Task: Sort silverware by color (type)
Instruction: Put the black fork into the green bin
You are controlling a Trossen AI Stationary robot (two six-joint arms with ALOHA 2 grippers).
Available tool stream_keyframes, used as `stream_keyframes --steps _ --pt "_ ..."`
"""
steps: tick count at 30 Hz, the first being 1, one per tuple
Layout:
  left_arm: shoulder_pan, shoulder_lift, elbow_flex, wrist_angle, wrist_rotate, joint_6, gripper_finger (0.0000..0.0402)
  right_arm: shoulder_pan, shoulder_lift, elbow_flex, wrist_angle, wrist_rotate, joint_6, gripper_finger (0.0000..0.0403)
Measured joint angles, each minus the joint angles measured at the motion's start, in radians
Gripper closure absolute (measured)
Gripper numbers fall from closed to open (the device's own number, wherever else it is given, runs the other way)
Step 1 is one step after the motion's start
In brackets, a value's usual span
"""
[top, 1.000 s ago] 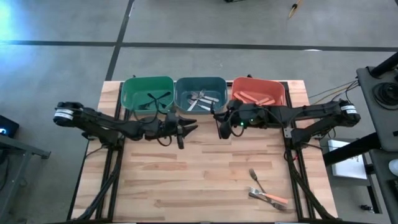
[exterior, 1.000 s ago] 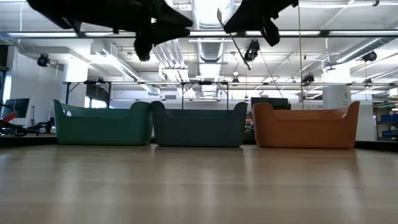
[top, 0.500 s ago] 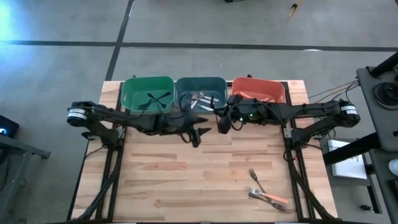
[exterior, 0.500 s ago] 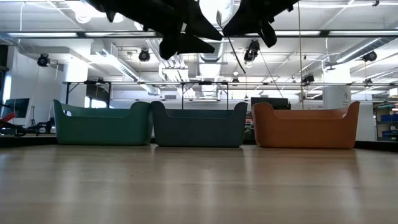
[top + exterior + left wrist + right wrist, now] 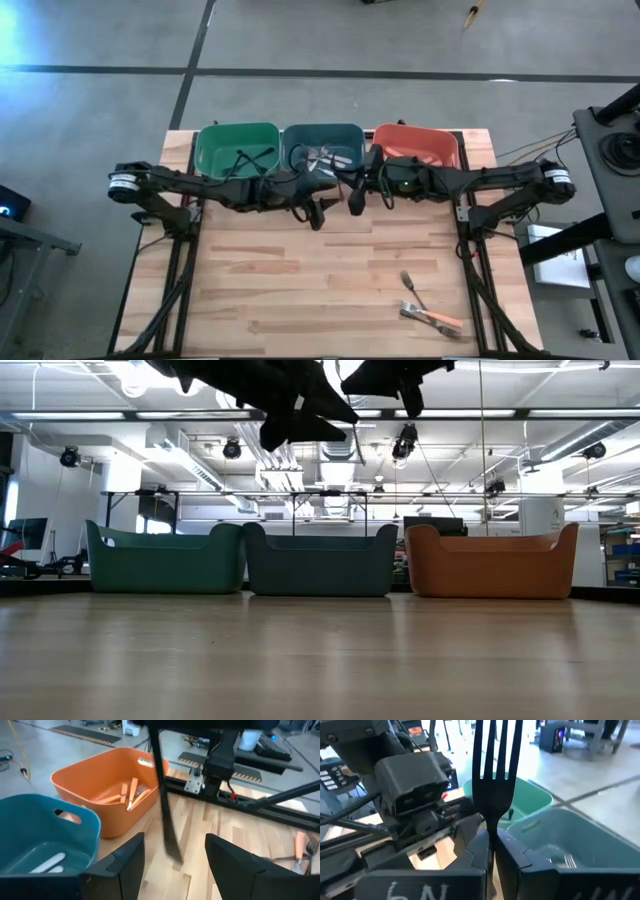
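Three bins stand side by side along the far edge of the wooden table [image 5: 330, 280]: a green bin [image 5: 237, 150] holding black pieces, a teal bin [image 5: 322, 149] holding silver pieces, and an orange bin [image 5: 415, 146] holding orange-handled pieces. The right gripper [image 5: 353, 197] hangs above the table just in front of the teal bin, its fingers pinched tight on the handle of a black fork [image 5: 491, 770] whose tines point up past the wrist. The left gripper [image 5: 318, 209] hovers close beside it, fingers partly open and holding nothing; the fork's dark shaft seems to show just beyond that gap in the left wrist view. Near the front right corner lie the remaining utensils [image 5: 428, 308], two silver forks and an orange-handled piece, well apart from both arms. The broad middle of the table is bare wood.
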State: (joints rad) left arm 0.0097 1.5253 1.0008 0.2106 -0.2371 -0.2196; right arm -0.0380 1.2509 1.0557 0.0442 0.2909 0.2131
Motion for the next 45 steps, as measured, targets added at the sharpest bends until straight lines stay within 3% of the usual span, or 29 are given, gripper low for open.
stream_keyframes --steps 16,22,28,32,45 --pt "0.032 0.002 -0.003 0.0 -0.044 -0.055 0.022 0.001 0.053 0.0 0.111 -0.002 -0.117 0.0394" --pt "0.044 0.008 -0.003 0.005 -0.044 -0.083 0.0276 0.001 0.052 0.0 0.119 -0.002 -0.146 0.0394" --pt "0.044 0.008 -0.003 0.007 -0.041 -0.095 0.0381 0.0 0.052 0.0 0.118 0.001 -0.149 0.0394" --pt "0.045 0.008 -0.003 0.006 -0.042 -0.112 0.0393 0.0 0.051 0.0 0.118 0.003 -0.138 0.0391" --pt "0.08 -0.012 -0.003 -0.067 -0.082 -0.117 0.0401 0.0 0.036 0.0 0.074 -0.005 -0.092 0.0278"
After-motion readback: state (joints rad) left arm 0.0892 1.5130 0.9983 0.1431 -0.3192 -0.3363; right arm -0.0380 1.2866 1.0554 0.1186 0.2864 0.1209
